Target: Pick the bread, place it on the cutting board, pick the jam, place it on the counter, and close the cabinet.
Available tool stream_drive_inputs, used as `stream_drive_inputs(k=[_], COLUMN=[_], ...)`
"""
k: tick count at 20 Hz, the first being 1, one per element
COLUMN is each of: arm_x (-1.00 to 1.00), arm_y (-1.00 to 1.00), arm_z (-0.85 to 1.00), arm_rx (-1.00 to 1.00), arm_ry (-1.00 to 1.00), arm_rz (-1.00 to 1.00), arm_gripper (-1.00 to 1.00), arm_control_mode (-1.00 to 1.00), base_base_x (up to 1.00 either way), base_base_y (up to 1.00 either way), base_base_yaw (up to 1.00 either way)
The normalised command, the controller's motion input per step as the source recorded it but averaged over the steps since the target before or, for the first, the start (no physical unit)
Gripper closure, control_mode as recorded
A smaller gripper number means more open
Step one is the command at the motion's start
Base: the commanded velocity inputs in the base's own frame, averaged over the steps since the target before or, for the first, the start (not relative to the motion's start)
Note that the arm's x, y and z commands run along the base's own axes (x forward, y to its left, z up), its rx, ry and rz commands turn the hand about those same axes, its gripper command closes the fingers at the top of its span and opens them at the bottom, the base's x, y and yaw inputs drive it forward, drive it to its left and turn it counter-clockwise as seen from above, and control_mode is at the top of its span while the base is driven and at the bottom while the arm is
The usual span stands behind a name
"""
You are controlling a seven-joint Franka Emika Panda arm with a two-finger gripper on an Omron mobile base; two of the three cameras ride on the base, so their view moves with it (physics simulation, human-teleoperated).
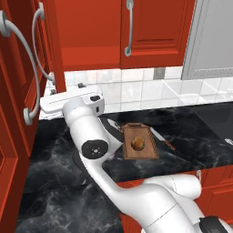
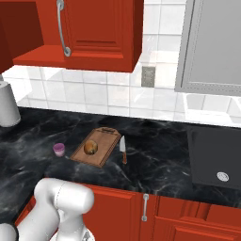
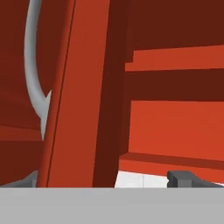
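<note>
The gripper (image 3: 111, 181) is spread wide, nothing held, the open cabinet door (image 3: 83, 100) edge between its tips. Left base view: bread (image 1: 138, 144) sits on the cutting board (image 1: 142, 152). Right base view: jam (image 2: 59, 149) just beside that board. A glancing push could slide off the door's edge.

Glossy white rounded arm (image 1: 91, 132) segments, black circular joint cap, small dark finger tips (image 3: 181, 178).

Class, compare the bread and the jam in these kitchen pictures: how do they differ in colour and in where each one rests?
The bread is golden-brown; the jam is purple-pink. The bread sits on the cutting board; the jam stands on the counter beside the board. Both are small.
</note>
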Motion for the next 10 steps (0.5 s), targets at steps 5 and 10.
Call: stream_drive_inputs(k=[5,10], arm_x=[0.03,0.08], arm_y=[-0.12,-0.24], arm_z=[0.0,0.0], arm_rx=[0.0,0.0], arm_ry=[-0.03,-0.04], arm_rz=[-0.21,-0.16], arm_gripper=[-1.0,-1.0], arm_control_mode=[-1.0,-1.0], base_base_x=[0.0,0.0], base_base_y=[0.0,0.0], base_base_yaw=[0.0,0.0])
